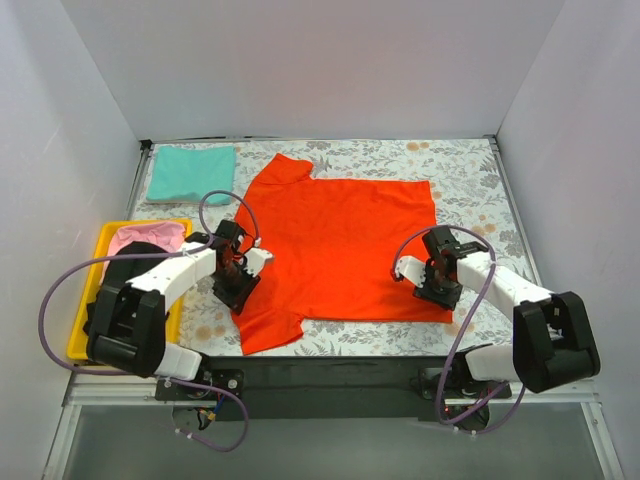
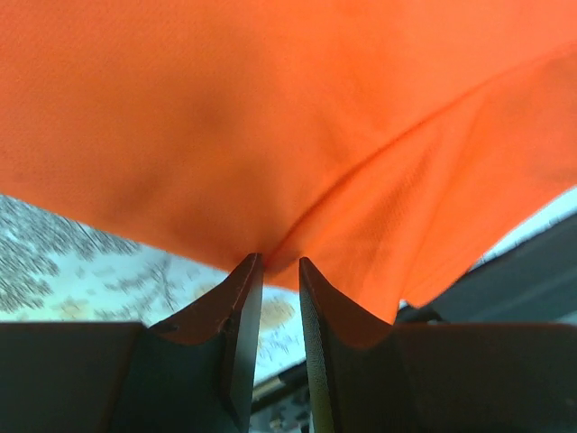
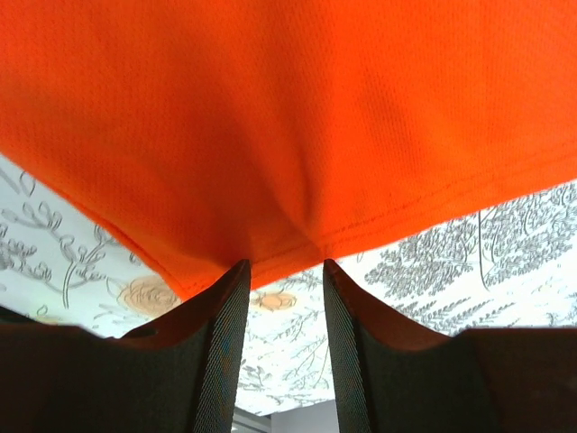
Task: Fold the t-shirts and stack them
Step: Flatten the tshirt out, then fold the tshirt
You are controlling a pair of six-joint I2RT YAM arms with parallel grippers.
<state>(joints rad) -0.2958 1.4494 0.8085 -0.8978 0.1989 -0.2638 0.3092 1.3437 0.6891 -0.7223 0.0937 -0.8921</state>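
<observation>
The orange-red t-shirt [image 1: 340,250] lies spread flat on the floral cloth, with one sleeve at the near left. My left gripper [image 1: 238,290] is at its left side edge by that sleeve. In the left wrist view the gripper [image 2: 280,262] is nearly shut, and the shirt [image 2: 288,117] creases into its tips. My right gripper [image 1: 438,287] is at the near right hem. In the right wrist view the gripper [image 3: 284,263] is open, with the puckered hem of the shirt [image 3: 288,108] just beyond its tips. A folded teal t-shirt [image 1: 190,172] lies at the far left. The pink t-shirt [image 1: 148,237] and the black t-shirt [image 1: 125,275] sit in the tray.
A yellow tray [image 1: 84,325] stands at the left edge beside the left arm. The grey floral cloth [image 1: 470,180] covers the table. White walls enclose the back and both sides. A black bar runs along the near edge by the arm bases.
</observation>
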